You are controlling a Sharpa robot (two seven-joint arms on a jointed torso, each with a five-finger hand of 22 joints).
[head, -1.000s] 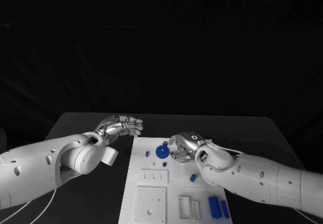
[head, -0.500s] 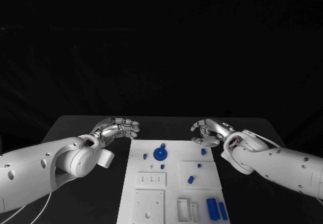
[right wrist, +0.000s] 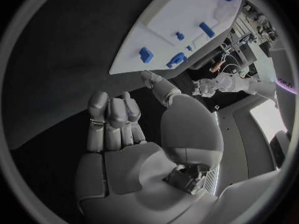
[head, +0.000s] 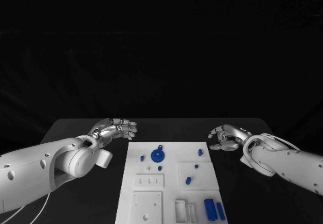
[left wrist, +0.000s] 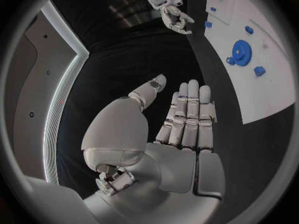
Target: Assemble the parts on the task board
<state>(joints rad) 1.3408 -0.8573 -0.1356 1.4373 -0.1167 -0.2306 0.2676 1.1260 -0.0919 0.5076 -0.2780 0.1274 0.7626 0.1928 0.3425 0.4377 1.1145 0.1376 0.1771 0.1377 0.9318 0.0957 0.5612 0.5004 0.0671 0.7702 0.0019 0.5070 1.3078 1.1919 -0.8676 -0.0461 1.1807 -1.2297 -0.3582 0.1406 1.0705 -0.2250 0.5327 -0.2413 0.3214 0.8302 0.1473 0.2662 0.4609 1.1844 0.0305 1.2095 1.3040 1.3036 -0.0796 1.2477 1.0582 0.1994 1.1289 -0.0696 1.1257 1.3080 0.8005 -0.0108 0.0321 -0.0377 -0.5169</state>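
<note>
A white board (head: 172, 186) lies mid-worktop (head: 74, 125), carrying small blue parts: a gear (head: 158, 155) at its far end, two bars (head: 215, 209) at the near right corner. The left hand (head: 115, 129) hovers off the board's far left corner, the right hand (head: 228, 137) off its far right; both are empty with fingers loosely curled, the left still while the right is moving. No readable writing.

Two white arms with silver hands
Smooth white shells are seen on both arms; the jointed silver left hand (head: 118, 128) and right hand (head: 228, 136) are metallic.
</note>
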